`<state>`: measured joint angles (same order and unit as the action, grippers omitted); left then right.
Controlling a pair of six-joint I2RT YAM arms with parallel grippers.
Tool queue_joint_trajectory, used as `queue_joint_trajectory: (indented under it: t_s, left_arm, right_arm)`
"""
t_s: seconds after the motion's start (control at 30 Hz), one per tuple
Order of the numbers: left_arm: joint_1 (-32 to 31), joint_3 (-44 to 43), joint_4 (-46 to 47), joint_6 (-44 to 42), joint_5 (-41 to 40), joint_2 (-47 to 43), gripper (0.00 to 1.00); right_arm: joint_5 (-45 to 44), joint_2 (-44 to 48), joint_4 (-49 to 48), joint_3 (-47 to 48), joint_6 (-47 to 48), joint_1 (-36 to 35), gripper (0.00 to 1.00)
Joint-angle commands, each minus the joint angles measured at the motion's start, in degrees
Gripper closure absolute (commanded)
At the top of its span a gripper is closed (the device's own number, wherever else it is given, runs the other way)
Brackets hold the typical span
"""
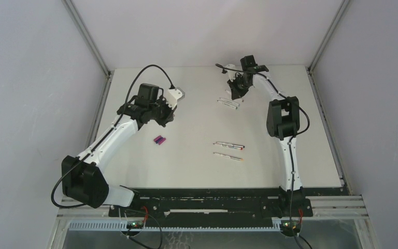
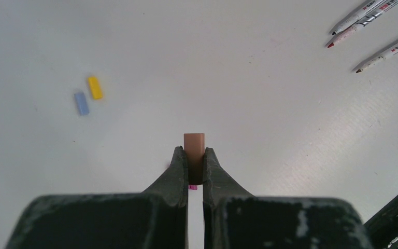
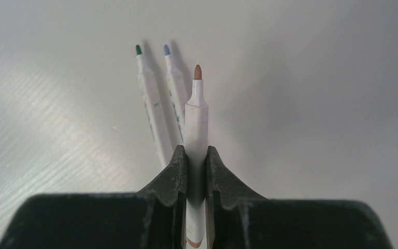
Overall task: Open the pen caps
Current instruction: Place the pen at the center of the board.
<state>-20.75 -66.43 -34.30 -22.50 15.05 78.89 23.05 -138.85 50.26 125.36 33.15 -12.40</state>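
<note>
Status: uncapping looks nearly complete.

- Left gripper (image 2: 194, 155): jaws narrow, clamped on the brown cap (image 2: 194, 141) at the centre of the left wrist view. The cap appears to be raised off the table (image 2: 238, 78).
- Right gripper (image 3: 196, 155): jaws narrow, clamped on the barrel of the brown-tipped pen (image 3: 197, 114). Its bare nib points to the top of the frame. Cap and pen are well apart, 1 in each gripper.
- Done, as seen:
  - The green-tipped pen (image 3: 153, 111) and blue-tipped pen (image 3: 172, 85) lie side by side on the table just beyond the held pen, nibs bare.
  - The yellow cap (image 2: 95, 87) and blue cap (image 2: 81, 102) lie loose, just beside each other, at the left of the left wrist view.
  - A dark blue-purple cap (image 1: 157, 139) and 2 magenta caps (image 1: 162, 140) lie together at centre-left of the top view.
- 3 more pens (image 2: 391, 48) sit at the upper right of the left wrist view. 2 of them show bare nibs, 1 red and 1 dark. The end of the 3rd I cannot make out.
- Left, by my judgement: set the brown cap and its pen down, then check that 3rd pen. 6 caps are in view.
</note>
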Motion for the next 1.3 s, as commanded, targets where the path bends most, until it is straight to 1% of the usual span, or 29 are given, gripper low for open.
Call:
queue_joint_trajectory:
  t_s: [0.0, 0.13, 0.27, 0.67, 0.9, 1.1, 1.27]
  left_arm:
    - [0.01, 1.1, 2.36, 0.78, -0.84, 0.33, 1.0]
    - [0.02, 1.13, 2.45, 0.79, -0.98, 0.81, 1.0]
    - [-0.04, 1.04, 2.48, 0.68, -1.03, 1.16, 1.0]
    - [-0.02, 1.05, 2.39, 0.7, -1.49, 1.74, 1.0]
    - [-0.07, 1.11, 2.33, 0.7, -1.38, 1.79, 1.0]
    - [-0.01, 1.13, 2.37, 0.7, -1.36, 1.76, 1.0]
    - [-0.02, 1.13, 2.39, 0.7, -1.34, 1.7, 1.0]
  right_arm:
    - [1.09, -2.2, -4.07, 4.98, -4.65, 0.42, 1.0]
    - [1.06, -4.24, -3.87, 8.09, -6.05, 0.63, 0.99]
    - [0.99, -4.47, -4.9, 8.06, -6.45, 1.01, 0.96]
    - [-0.03, -5.97, -2.2, 7.97, -1.07, 0.28, 0.91]
    - [-0.51, -6.78, -1.2, 8.01, -0.41, -0.25, 0.84]
    - [-0.29, -6.91, -0.91, 8.01, -0.52, -0.43, 0.72]
    - [-0.26, -6.67, -0.7, 7.99, -0.37, -0.6, 0.7]
